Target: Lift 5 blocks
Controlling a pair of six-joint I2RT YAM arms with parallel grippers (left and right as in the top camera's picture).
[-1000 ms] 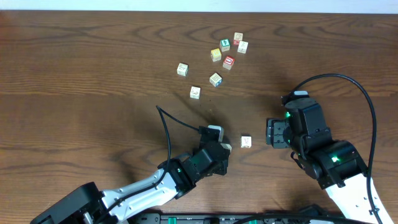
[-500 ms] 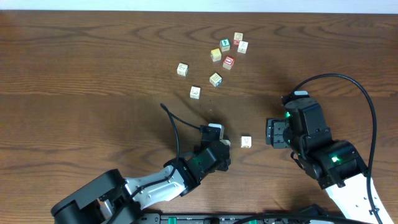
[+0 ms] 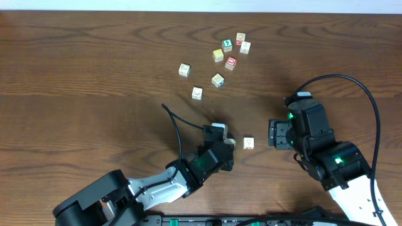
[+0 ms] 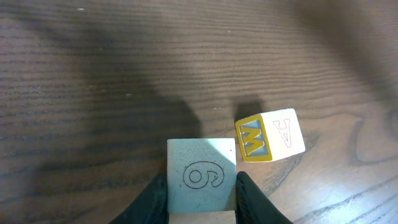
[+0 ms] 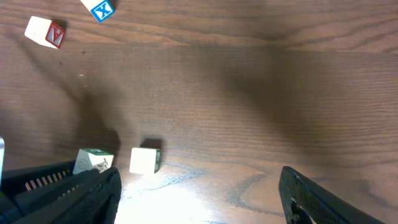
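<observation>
Blocks (image 3: 217, 80) lie mostly in a loose cluster at the far side of the table (image 3: 75, 63), well apart from both arms. Left gripper (image 4: 201, 189) is clamped on a numbered block (image 4: 201, 171), with a yellow-lettered block (image 4: 270, 135) just beside it on the wood. Right gripper (image 3: 274, 134) has its jaws spread wide and empty, near that yellow-lettered block's other side.
</observation>
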